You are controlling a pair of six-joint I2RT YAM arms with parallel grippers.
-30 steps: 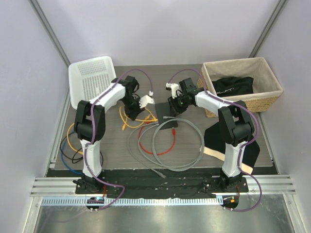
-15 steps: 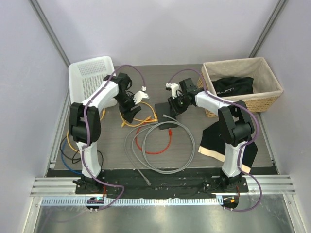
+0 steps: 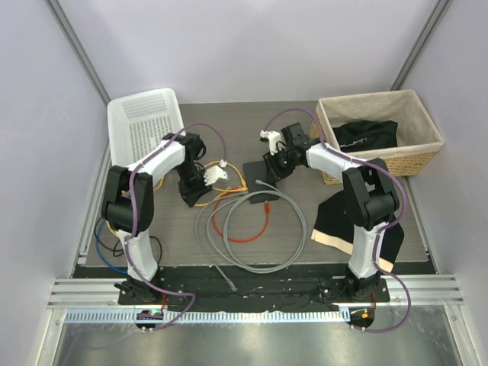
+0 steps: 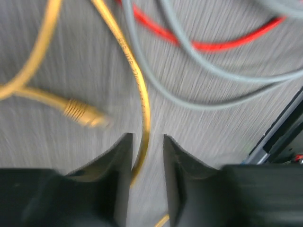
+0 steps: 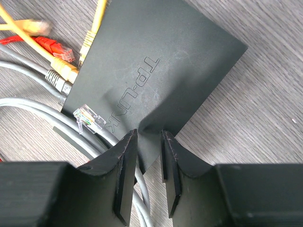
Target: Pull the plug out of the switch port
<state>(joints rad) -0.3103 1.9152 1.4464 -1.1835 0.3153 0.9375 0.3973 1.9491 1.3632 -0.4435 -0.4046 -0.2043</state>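
The switch [image 3: 257, 172] is a flat black box [image 5: 156, 61] lying mid-table. My right gripper [image 3: 273, 169] is shut on its near corner [image 5: 149, 133]. Yellow, red and grey plugs [image 5: 66, 71] sit along the switch's left edge. A loose clear plug [image 5: 88, 117] on a grey cable [image 3: 263, 184] rests free on the switch's top. My left gripper [image 3: 191, 192] hovers left of the switch, low over the table. Its jaws [image 4: 147, 137] are open, with a yellow cable [image 4: 142, 101] running loosely between them. A free yellow plug [image 4: 80, 112] lies close by.
Grey loops [image 3: 252, 236] and a red cable [image 3: 244, 229] lie in front of the switch. A white basket [image 3: 145, 122] stands back left and a wicker basket [image 3: 418, 156] back right. A black-and-cream cloth [image 3: 335, 221] lies beside the right arm. Blue and black cables [image 3: 110, 248] trail left.
My left gripper opened a little. It then swung left over the yellow cable. The right gripper kept its hold.
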